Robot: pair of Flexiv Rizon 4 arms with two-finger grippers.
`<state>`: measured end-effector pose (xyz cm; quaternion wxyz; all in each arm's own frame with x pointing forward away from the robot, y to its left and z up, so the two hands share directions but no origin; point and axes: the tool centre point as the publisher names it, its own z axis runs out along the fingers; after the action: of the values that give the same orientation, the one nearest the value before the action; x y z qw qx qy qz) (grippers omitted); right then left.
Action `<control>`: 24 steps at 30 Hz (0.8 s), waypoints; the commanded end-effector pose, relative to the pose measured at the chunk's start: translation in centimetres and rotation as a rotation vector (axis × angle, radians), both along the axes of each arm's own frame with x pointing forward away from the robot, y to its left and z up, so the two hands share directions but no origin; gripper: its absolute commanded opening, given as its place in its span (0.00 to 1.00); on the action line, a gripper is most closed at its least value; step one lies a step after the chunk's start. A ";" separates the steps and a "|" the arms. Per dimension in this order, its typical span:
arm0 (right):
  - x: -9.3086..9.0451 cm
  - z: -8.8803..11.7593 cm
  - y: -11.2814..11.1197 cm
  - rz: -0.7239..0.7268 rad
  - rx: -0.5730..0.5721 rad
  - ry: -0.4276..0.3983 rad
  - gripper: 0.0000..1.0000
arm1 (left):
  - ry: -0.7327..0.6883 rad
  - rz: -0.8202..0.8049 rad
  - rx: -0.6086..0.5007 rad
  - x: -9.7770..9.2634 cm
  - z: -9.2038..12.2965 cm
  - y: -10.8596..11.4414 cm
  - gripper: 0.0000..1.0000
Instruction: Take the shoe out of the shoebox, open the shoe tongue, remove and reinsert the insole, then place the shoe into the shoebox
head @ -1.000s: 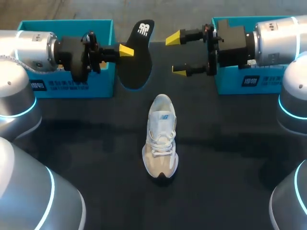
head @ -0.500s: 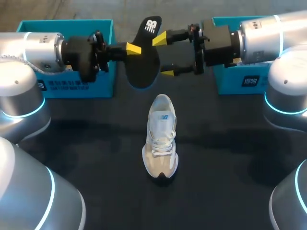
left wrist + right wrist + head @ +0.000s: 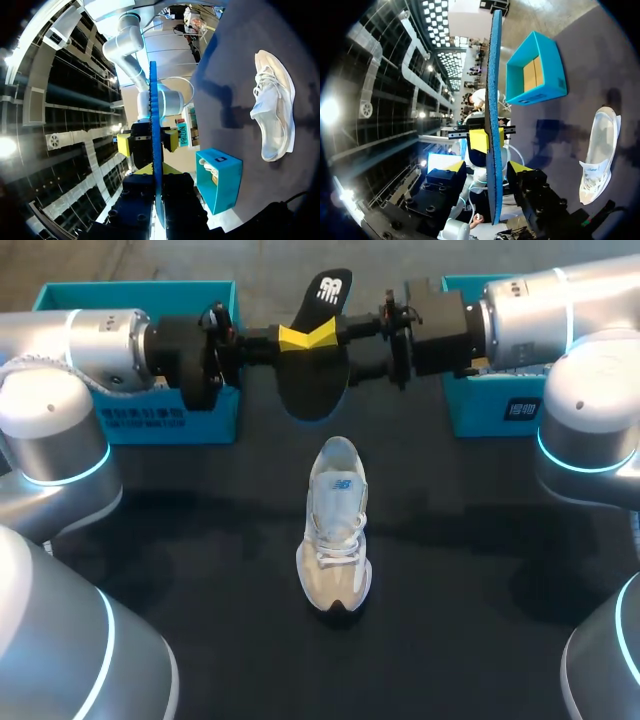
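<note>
Held flat beyond the heel end of the shoe point(image 3: 337, 530), the insole point(image 3: 313, 390) is clamped in the left gripper point(image 3: 292, 338), while the right gripper point(image 3: 338, 352) straddles it with fingers apart. If the left lets go before the right closes, the insole could drop beside the shoe.
</note>
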<state>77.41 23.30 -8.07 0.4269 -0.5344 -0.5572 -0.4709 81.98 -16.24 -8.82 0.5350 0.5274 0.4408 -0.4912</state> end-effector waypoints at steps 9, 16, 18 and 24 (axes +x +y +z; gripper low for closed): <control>-0.1 -0.1 0.4 -0.001 0.003 0.003 0.35 | -0.001 0.001 -0.015 -0.3 0.2 -0.3 0.00; -0.1 -0.2 0.5 -0.001 0.005 0.005 0.22 | 0.001 0.003 -0.018 -0.3 0.2 -0.2 0.00; -0.1 -0.2 0.5 -0.001 0.005 0.006 0.20 | 0.001 0.003 -0.017 -0.2 0.1 -0.2 0.00; -0.2 -0.2 0.6 0.000 0.004 0.008 0.00 | 0.000 0.006 -0.017 -0.2 0.2 0.0 0.00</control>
<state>77.12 23.54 -8.23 0.4304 -0.5352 -0.5547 -0.4698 81.80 -16.20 -8.59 0.5399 0.5216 0.4389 -0.4937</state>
